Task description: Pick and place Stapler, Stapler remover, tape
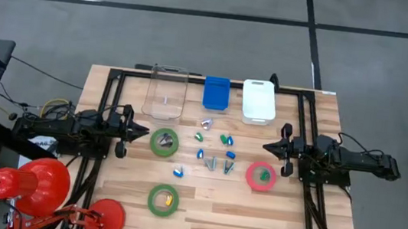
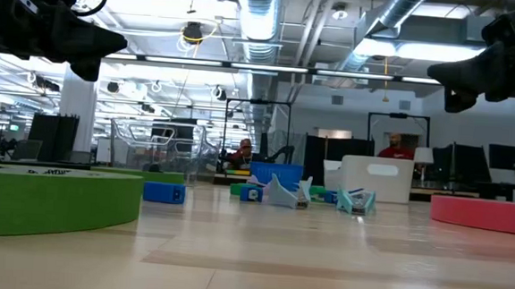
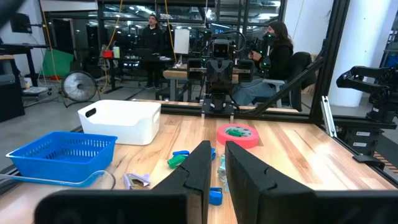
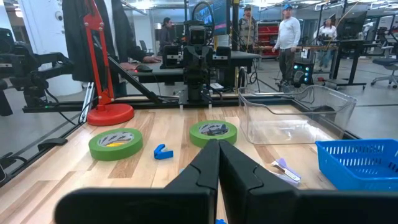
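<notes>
- The left tool point(image 1: 143, 131) hovers at the wooden worktop's point(image 1: 253, 220) left edge, fingers nearly together, empty.
- The right tool point(image 1: 267, 146) hovers clenched, empty, opposite.
- Two green tape rolls point(image 1: 164, 142) lie left of centre, the red-pink tape roll point(image 1: 260, 176) right.

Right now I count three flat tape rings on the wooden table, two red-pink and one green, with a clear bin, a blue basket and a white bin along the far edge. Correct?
Not quite: the colours are swapped. The high view shows two green tape rings and one red-pink tape ring. The clear bin, blue basket and white bin are as you said.
</notes>
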